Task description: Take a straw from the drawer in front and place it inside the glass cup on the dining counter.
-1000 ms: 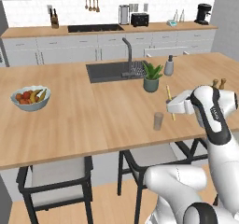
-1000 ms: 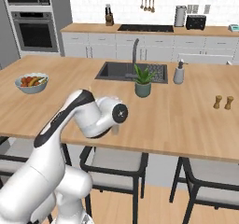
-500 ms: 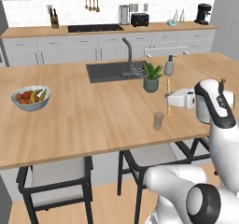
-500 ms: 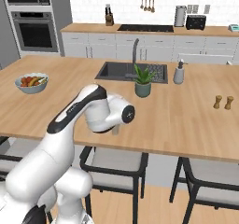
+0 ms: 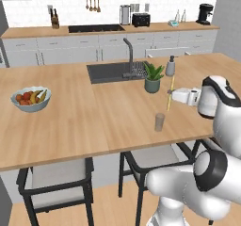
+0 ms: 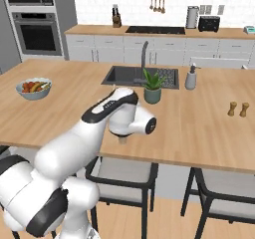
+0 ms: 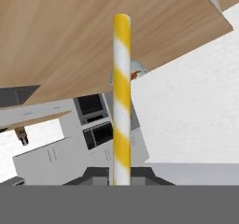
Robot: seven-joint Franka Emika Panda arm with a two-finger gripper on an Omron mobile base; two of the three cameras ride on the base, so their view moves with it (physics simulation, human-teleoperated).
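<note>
In the left base view, my gripper is closed on the thin pale yellow straw, which stands almost upright above the large light-wood dining counter. The small clear glass cup stands on this counter near its front edge, just below and a little left of the straw, not touching it. In the right base view, my white arm covers most of the cup, which shows near the counter front edge. In the hand view, the straw shows yellow and white stripes and rises from between my fingertips, across the wooden counter.
</note>
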